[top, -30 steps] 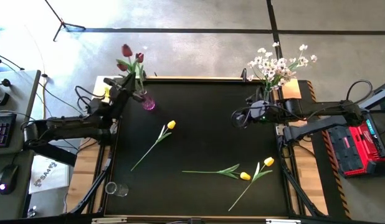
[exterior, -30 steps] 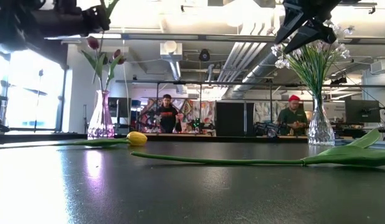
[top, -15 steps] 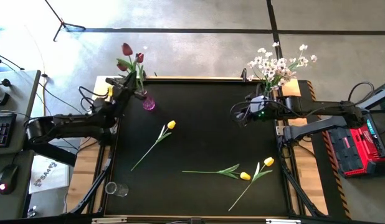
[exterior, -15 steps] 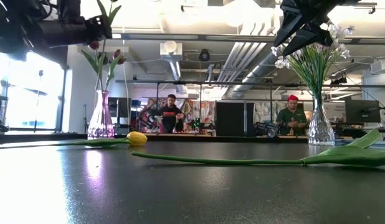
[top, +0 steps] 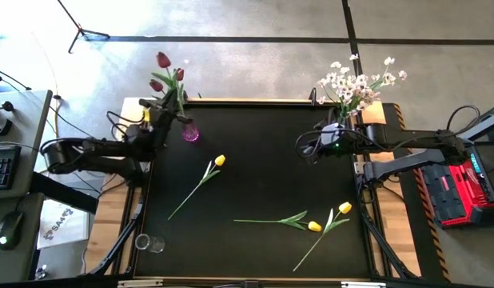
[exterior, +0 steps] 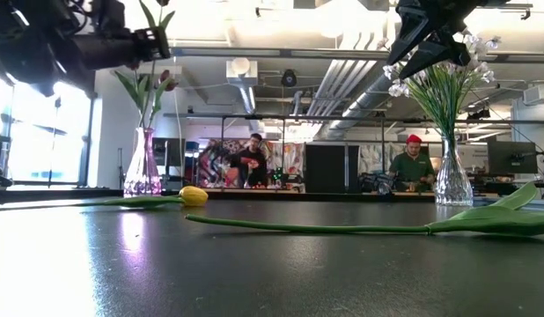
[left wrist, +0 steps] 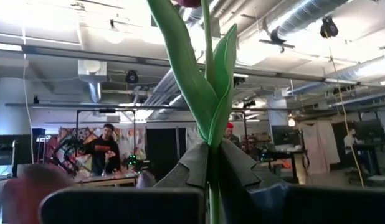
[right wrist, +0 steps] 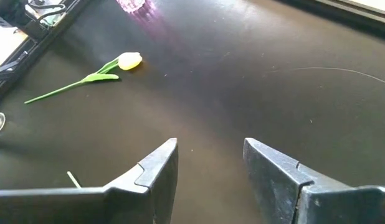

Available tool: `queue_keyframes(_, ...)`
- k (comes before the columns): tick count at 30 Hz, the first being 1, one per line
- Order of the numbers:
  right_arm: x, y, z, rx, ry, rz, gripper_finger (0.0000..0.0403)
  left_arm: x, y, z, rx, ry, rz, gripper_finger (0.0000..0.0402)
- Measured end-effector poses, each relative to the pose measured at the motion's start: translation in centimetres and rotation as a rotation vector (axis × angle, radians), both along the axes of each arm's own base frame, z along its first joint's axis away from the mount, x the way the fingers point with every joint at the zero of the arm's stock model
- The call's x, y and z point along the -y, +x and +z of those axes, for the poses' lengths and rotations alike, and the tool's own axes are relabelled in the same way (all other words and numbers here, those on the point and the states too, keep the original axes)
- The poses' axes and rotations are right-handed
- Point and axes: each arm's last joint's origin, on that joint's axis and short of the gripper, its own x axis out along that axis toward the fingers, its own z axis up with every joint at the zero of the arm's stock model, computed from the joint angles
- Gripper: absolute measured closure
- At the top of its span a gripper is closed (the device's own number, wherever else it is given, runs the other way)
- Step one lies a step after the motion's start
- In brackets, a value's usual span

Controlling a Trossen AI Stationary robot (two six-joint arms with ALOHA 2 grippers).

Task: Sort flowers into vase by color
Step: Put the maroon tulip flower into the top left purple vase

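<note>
My left gripper (top: 171, 118) is at the far left corner, above the purple vase (top: 189, 133), and is shut on a dark red tulip's green stem (left wrist: 210, 140). Two more red tulips (top: 156, 84) stand in that vase. The white blossom sprays (top: 355, 84) stand in a clear vase (exterior: 452, 180) at the far right. My right gripper (top: 303, 150) hangs open above the table beside that vase and holds nothing. Three yellow tulips lie flat on the table: one left of centre (top: 218, 161) and two near the right (top: 313, 226) (top: 344, 208). My left gripper pinches the red tulip's stem (left wrist: 209, 163) between its two fingers, just below where the leaves spread. The fingers come level from the table's left and lie across the stem. The stem stands upright and runs down toward the purple vase's mouth (exterior: 145, 132); its lower end is hidden.
A small clear glass (top: 151, 243) lies at the near left corner. A wooden rim (top: 255, 102) borders the black table top. People (exterior: 252, 163) stand in the room beyond the far edge. Bare table top lies between the yellow tulips and the two vases.
My left arm has moved a little away from the table's left, and its gripper has shifted a little toward the far left corner beside the purple vase, staying shut on the tulip stem. The flowers on the table have not moved.
</note>
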Motion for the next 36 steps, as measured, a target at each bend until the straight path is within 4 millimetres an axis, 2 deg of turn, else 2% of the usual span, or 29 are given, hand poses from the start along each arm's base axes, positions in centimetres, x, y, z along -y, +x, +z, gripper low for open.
queue_keyframes(7,-0.1,0.0,0.0,-0.001,0.014,0.018,0.0231,-0.8,1.4,0.7,-0.033,0.014,0.014,0.0397)
queue_keyframes(17,-0.1,0.0,0.0,-0.001,0.013,0.019,0.0231,-0.9,1.4,0.6,-0.035,-0.021,0.083,0.0397)
queue_keyframes(26,-0.1,0.0,0.0,-0.005,0.006,0.027,0.0231,-0.9,2.1,-0.8,-0.084,-0.168,0.097,0.0394)
queue_keyframes(29,-0.1,0.0,0.0,-0.004,0.007,0.026,0.0231,-0.9,2.1,-0.9,-0.019,-0.224,0.12,0.0379)
queue_keyframes(36,-0.1,0.0,0.0,-0.003,0.009,0.024,0.0231,-0.5,2.2,-1.3,-0.046,-0.28,0.209,0.0309)
